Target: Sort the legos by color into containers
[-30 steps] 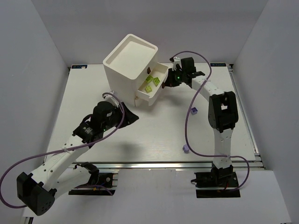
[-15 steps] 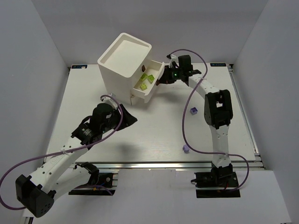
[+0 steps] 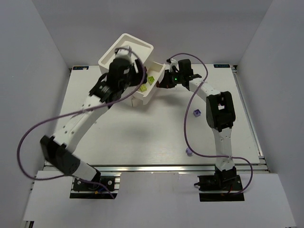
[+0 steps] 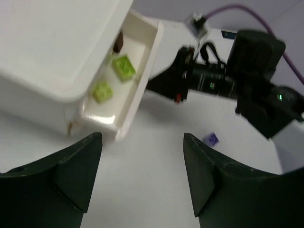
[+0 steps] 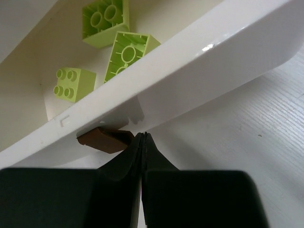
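Note:
The white cabinet (image 3: 124, 50) stands at the back, skewed, with one drawer (image 3: 153, 81) pulled out. Pale yellow-green legos (image 5: 71, 83) (image 5: 128, 54) (image 5: 105, 16) lie inside it, two of them also showing in the left wrist view (image 4: 123, 66) (image 4: 102, 91). My right gripper (image 5: 142, 136) is shut, its tips pressed under the drawer's front wall (image 5: 199, 61) right beside the brown knob (image 5: 107, 139), not around it. My left gripper (image 4: 142, 137) hangs open and empty above the table in front of the drawer (image 4: 135, 85). Two purple legos (image 3: 197, 112) (image 3: 189, 151) lie on the table.
The left arm (image 3: 76, 123) stretches diagonally from the near left up over the cabinet's front. The right arm (image 3: 219, 111) with its purple cable runs along the right side. White walls enclose the table (image 3: 142, 133). A second brown knob (image 4: 118, 42) shows under the cabinet's overhang.
The left arm swung up from the near-left table to the cabinet front, and its jaws widened. The cabinet and drawer shifted back and left, the shut right gripper following.

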